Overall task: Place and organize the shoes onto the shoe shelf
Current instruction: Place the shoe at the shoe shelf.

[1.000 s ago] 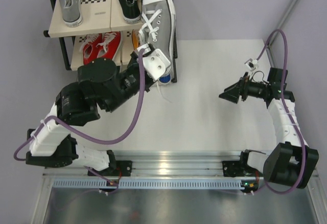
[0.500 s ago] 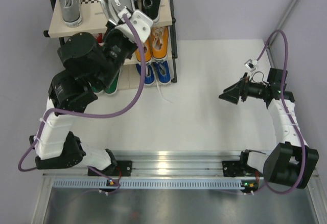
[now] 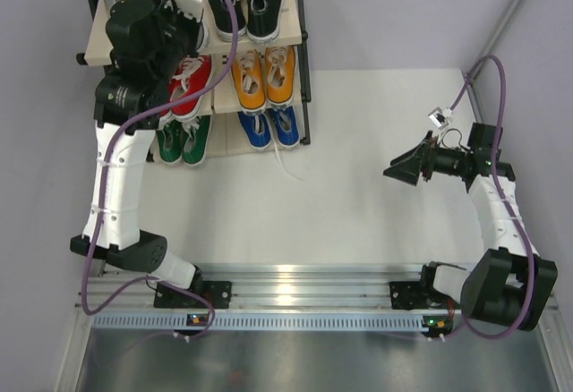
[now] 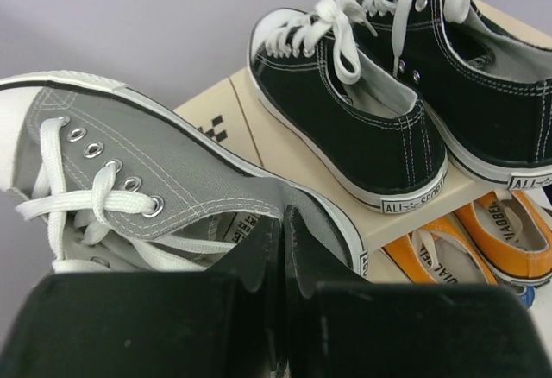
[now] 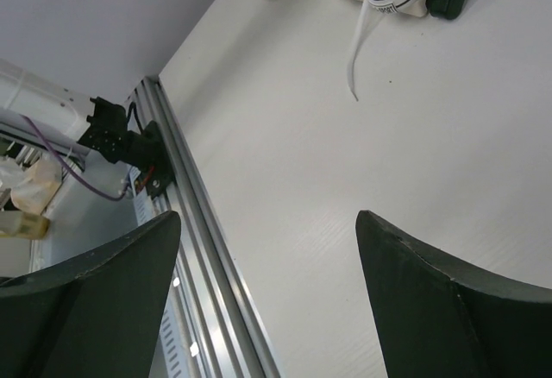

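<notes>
Shoe shelf (image 3: 299,52) with paired sneakers (image 3: 265,77)

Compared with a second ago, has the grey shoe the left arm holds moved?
Yes. The grey shoe swung left along the shoe shelf: from its right end, past the black pair, to the left end.

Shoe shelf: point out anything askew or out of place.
A loose white lace trails from a blue shoe on the bottom tier out onto the table. The grey shoe, pinched at its heel by the left gripper, lies at an angle to the black pair.
</notes>
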{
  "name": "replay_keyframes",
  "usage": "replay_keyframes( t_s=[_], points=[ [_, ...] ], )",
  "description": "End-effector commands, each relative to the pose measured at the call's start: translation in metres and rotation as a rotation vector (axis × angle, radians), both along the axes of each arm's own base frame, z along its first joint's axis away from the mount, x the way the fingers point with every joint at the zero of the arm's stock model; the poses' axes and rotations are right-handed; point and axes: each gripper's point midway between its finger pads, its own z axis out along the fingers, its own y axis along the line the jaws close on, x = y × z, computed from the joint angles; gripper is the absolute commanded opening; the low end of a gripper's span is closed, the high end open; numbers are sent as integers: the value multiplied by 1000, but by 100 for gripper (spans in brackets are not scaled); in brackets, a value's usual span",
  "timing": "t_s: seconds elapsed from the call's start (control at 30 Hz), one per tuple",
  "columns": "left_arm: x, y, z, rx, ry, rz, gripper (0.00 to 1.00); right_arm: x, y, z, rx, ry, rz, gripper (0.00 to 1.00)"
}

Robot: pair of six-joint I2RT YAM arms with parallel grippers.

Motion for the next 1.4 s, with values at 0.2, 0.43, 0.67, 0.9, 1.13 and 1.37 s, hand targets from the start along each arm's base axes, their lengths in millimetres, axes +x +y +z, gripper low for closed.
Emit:
replay_keyframes(
  t_s=[0.2, 0.43, 0.67, 0.9, 1.13, 1.37],
  points=[
    [13, -8, 37, -44, -160, -120, 0, -7, 1, 11, 24, -77, 38, 84],
    [23, -4, 30, -23, -166, -121, 0, -7, 2, 11, 24, -78, 42, 84],
    [37, -7, 25, -17, -175, -133, 0, -7, 2, 11, 25, -79, 44, 84],
    [48, -12, 8, -17, -143, -146, 0, -9, 3, 13, 32, -82, 54, 84],
    [51, -14, -8, -26, -110, -151, 0, -13, 4, 16, 30, -95, 59, 84],
    [52, -16, -12, -21, -109, -162, 0, -14, 4, 17, 23, -107, 55, 84]
  ],
)
